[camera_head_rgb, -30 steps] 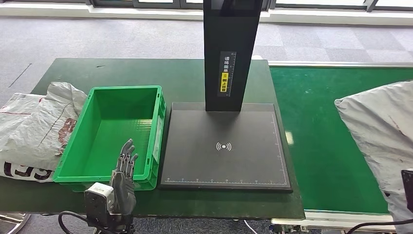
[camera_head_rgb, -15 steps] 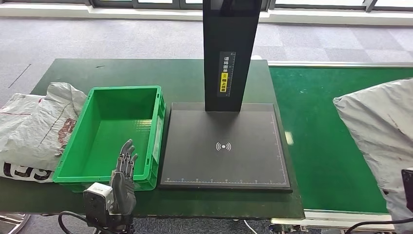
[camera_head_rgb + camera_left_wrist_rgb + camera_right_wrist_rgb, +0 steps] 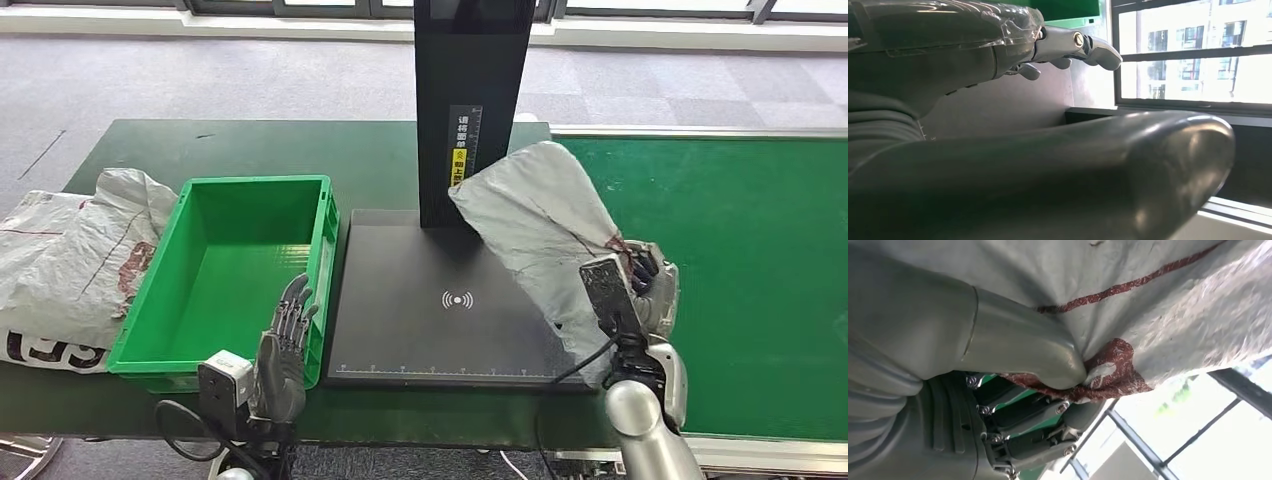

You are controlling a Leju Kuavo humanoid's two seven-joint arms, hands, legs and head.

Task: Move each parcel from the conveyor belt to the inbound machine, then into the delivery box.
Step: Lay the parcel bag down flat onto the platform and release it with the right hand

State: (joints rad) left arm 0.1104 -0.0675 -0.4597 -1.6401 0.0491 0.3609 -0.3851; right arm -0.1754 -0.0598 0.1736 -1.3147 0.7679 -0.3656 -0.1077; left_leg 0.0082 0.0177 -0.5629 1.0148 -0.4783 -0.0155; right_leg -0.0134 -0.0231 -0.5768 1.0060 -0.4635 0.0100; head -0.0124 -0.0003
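Observation:
My right hand (image 3: 648, 287) grips a grey plastic parcel (image 3: 540, 228) with red print, holding it tilted over the right part of the black scanner plate (image 3: 420, 310) of the inbound machine. In the right wrist view the thumb (image 3: 1013, 340) pinches the parcel's (image 3: 1158, 305) bunched red-printed edge. The green delivery box (image 3: 230, 270) stands left of the plate with nothing in it. My left hand (image 3: 283, 345) hovers at the box's front right corner, fingers (image 3: 1073, 45) stretched out and holding nothing.
The machine's black column (image 3: 470, 100) rises behind the plate, close to the parcel's upper edge. Another grey parcel (image 3: 70, 260) lies on the table left of the box. The green conveyor belt (image 3: 750, 260) runs along the right.
My right hand has carried the parcel left from the conveyor belt to above the scanner plate. My left hand has shifted slightly right and forward.

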